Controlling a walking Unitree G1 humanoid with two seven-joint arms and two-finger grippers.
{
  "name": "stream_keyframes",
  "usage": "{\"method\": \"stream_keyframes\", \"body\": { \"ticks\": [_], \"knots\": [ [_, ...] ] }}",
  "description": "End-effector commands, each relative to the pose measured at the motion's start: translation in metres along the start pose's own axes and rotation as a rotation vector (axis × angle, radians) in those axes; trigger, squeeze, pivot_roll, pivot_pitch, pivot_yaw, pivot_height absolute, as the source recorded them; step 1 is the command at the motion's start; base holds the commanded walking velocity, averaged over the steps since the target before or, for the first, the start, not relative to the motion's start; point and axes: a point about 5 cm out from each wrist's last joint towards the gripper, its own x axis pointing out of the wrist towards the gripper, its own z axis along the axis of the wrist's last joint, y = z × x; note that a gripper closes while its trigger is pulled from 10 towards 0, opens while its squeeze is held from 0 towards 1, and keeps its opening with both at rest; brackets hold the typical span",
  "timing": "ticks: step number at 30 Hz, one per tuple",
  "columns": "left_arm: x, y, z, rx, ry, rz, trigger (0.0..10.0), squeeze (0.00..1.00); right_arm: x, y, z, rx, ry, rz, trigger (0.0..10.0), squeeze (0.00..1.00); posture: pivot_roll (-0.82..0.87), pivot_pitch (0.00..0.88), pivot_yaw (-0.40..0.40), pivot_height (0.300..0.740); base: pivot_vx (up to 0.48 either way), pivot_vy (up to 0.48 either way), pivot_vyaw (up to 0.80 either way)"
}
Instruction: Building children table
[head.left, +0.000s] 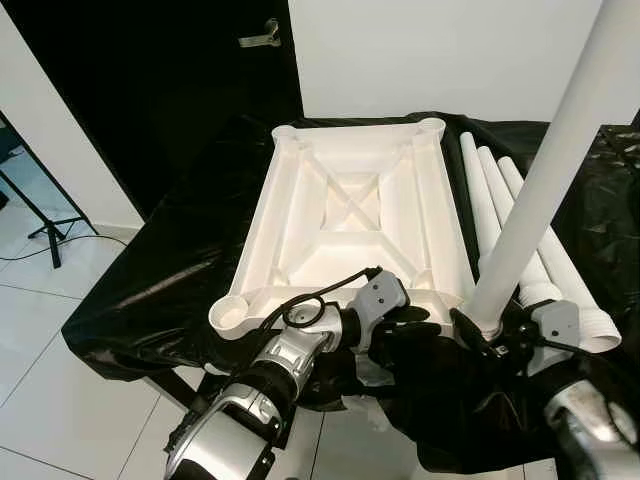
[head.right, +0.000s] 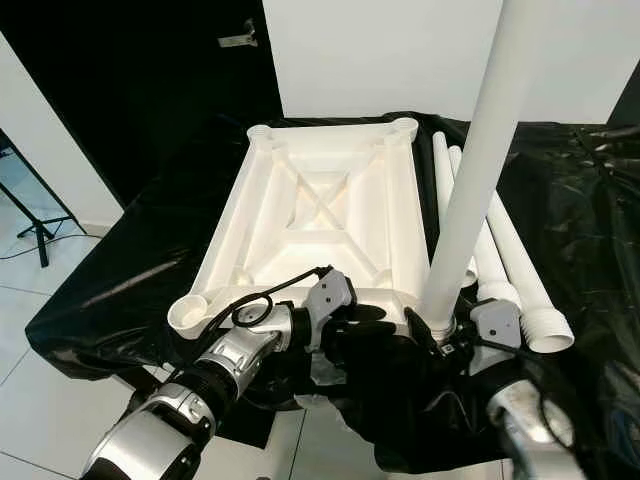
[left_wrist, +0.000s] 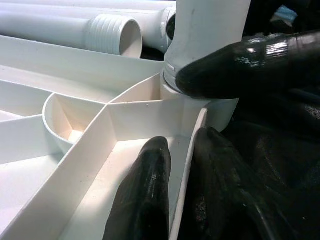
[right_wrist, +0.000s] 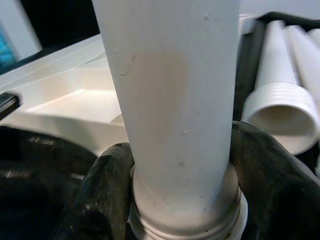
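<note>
From the head, the upturned white tabletop (head.left: 350, 215) lies on a black-covered table (head.left: 150, 290). The right gripper (head.left: 487, 335) clasps the upright leg (head.left: 545, 170) in the near right corner socket; spare legs (head.left: 500, 215) lie right.

Left wrist: the left gripper (left_wrist: 175, 165) pinches the tabletop's rim.

Right wrist: fingers (right_wrist: 102, 190) hug the leg. No writing is readable.

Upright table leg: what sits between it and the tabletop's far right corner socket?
In the left eye view, the upright leg and far right socket are separated by the tabletop's right rim, with loose legs lying alongside.

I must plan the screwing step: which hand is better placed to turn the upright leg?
Probably right: the right hand is shut around the upright leg at its threaded base, while the left hand pinches the tabletop rim.
</note>
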Motion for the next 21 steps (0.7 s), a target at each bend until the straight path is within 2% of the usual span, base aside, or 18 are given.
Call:
{"method": "stream_keyframes", "body": {
  "ticks": [1, 5, 16, 17, 18, 19, 20, 21],
  "knots": [
    [-0.0025, -0.0249, -0.0367, -0.11, 0.14, -0.175, 10.0, 0.0, -0.0047, -0.0052, -0.0042, 0.033, 0.011, -0.131, 0.0, 0.0, 0.06, 0.0, 0.069, 0.74, 0.0, 0.0, 0.0],
    [-0.003, -0.0245, -0.0369, -0.111, 0.142, -0.174, 10.0, 0.0, -0.0095, -0.003, -0.0051, 0.019, -0.001, -0.277, 0.0, 0.0, 0.06, 0.0, 0.072, 0.74, 0.0, 0.0, 0.0],
    [-0.0021, -0.0245, -0.0366, -0.11, 0.143, -0.179, 10.0, 0.0, -0.0076, -0.0011, -0.004, 0.009, -0.004, -0.313, 0.0, 0.0, 0.05, 0.0, 0.073, 0.74, 0.0, 0.0, 0.0],
    [-0.002, -0.0248, -0.037, -0.111, 0.144, -0.178, 10.0, 0.0, -0.0061, 0.0001, -0.004, 0.0, 0.002, -0.303, 9.1, 0.0, 0.06, 0.0, 0.071, 0.74, 0.0, 0.0, 0.0],
    [-0.002, -0.0251, -0.0374, -0.112, 0.144, -0.177, 10.0, 0.0, -0.0049, 0.0016, -0.0041, -0.004, 0.003, -0.292, 10.0, 0.0, 0.06, 0.0, 0.068, 0.74, 0.0, 0.0, 0.0],
    [-0.002, -0.0251, -0.0374, -0.112, 0.144, -0.177, 10.0, 0.0, -0.0049, 0.0016, -0.0041, -0.004, 0.003, -0.292, 10.0, 0.0, 0.06, 0.0, 0.068, 0.74, 0.0, 0.0, 0.0],
    [-0.0018, -0.0251, -0.0376, -0.114, 0.142, -0.174, 10.0, 0.0, -0.0042, 0.0022, -0.0045, -0.006, 0.005, -0.286, 10.0, 0.82, 0.06, 0.0, 0.063, 0.74, 0.0, 0.0, 0.0],
    [-0.0015, -0.025, -0.0375, -0.116, 0.139, -0.169, 10.0, 0.0, -0.0037, 0.0024, -0.0046, -0.01, 0.005, -0.282, 10.0, 1.0, 0.06, 0.0, 0.06, 0.74, 0.0, 0.0, 0.0]
  ]
}}
